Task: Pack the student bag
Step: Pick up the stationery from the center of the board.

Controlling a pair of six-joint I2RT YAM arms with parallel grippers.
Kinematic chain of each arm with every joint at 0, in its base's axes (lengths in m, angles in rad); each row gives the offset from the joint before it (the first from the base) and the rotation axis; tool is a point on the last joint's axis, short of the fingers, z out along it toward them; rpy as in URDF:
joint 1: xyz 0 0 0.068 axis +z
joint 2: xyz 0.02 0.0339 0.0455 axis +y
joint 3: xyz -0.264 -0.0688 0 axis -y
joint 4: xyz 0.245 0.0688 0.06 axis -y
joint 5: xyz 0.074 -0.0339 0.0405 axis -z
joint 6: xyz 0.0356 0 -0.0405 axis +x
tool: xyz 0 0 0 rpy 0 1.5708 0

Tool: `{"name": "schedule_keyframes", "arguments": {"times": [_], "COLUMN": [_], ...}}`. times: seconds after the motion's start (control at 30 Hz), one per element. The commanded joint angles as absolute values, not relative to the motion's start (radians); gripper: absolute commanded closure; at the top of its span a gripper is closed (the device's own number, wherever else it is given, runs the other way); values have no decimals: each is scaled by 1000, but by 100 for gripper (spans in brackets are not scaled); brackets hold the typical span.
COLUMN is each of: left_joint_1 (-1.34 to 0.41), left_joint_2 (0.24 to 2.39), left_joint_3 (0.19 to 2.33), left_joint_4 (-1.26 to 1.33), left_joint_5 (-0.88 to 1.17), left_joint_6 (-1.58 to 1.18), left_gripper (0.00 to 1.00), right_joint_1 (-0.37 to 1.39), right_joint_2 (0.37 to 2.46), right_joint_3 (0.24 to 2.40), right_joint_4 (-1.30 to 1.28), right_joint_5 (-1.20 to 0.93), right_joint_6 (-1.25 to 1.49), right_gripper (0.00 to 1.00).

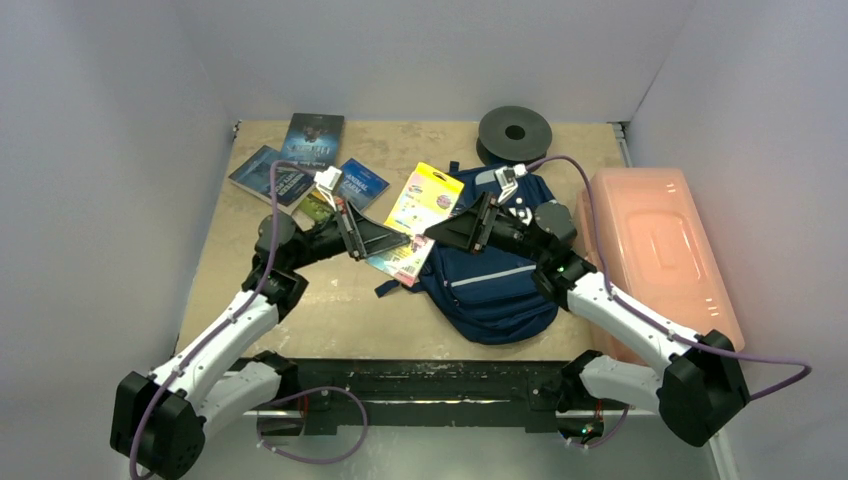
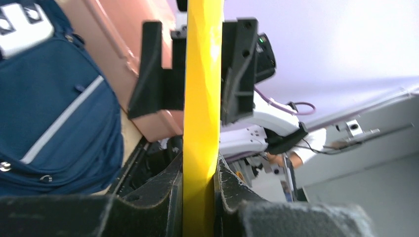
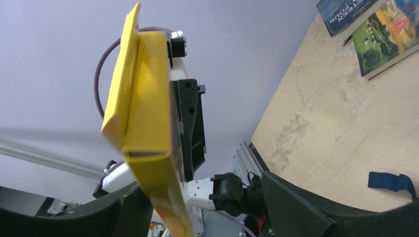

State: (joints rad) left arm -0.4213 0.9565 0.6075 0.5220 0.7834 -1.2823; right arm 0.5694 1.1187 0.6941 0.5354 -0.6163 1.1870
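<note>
Down at seven o'clock, the left arm (image 1: 225, 335) is built of smooth white shells set between chunky black joint housings. The right arm (image 1: 630, 320) at five o'clock is its twin. A thin purple cable (image 1: 272, 195) runs along each one and arches free above the wrist. Each wrist carries a small white camera block (image 1: 328, 181). The left gripper (image 1: 398, 240) and right gripper (image 1: 437, 234) are matte black and angular, roughly triangular in outline, with screw holes in the finger plates (image 2: 239, 64). A tiny green light (image 2: 260, 39) glows on the right arm's black housing.
</note>
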Motion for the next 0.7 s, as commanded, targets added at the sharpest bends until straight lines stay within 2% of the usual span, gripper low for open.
{"name": "schedule_keyframes", "arguments": {"times": [0.0,0.13,0.23,0.33,0.37,0.43,0.5,0.57,0.6,0.63,0.67], "left_joint_1": [-448,-476,-495,-505,-504,-480,-443,-435,-466,-506,-536], "left_joint_2": [993,1090,1170,1240,1255,1258,1207,1126,1093,1069,1057], "left_joint_3": [615,649,686,731,742,754,763,838,914,967,996], "left_joint_4": [740,844,903,925,929,884,664,211,-108,-311,-407], "left_joint_5": [850,920,944,979,987,996,945,769,546,291,74], "left_joint_6": [-1349,-1385,-1413,-1424,-1422,-1368,-1205,-891,-720,-630,-598], "left_gripper": [92,92,90,87,82,57,35,22,18,15,14], "right_joint_1": [480,424,422,413,409,390,371,360,360,360,360], "right_joint_2": [1084,1088,1113,1078,1062,1016,967,942,935,922,904], "right_joint_3": [741,786,817,804,806,838,931,1079,1155,1226,1278], "right_joint_4": [620,587,578,577,553,387,100,-235,-382,-491,-570], "right_joint_5": [-742,-880,-990,-1014,-1019,-1003,-921,-735,-609,-475,-339], "right_joint_6": [1208,1184,1188,1212,1211,1122,944,743,645,577,527], "right_gripper": [22,33,49,69,73,79,87,92,93,93,93]}}
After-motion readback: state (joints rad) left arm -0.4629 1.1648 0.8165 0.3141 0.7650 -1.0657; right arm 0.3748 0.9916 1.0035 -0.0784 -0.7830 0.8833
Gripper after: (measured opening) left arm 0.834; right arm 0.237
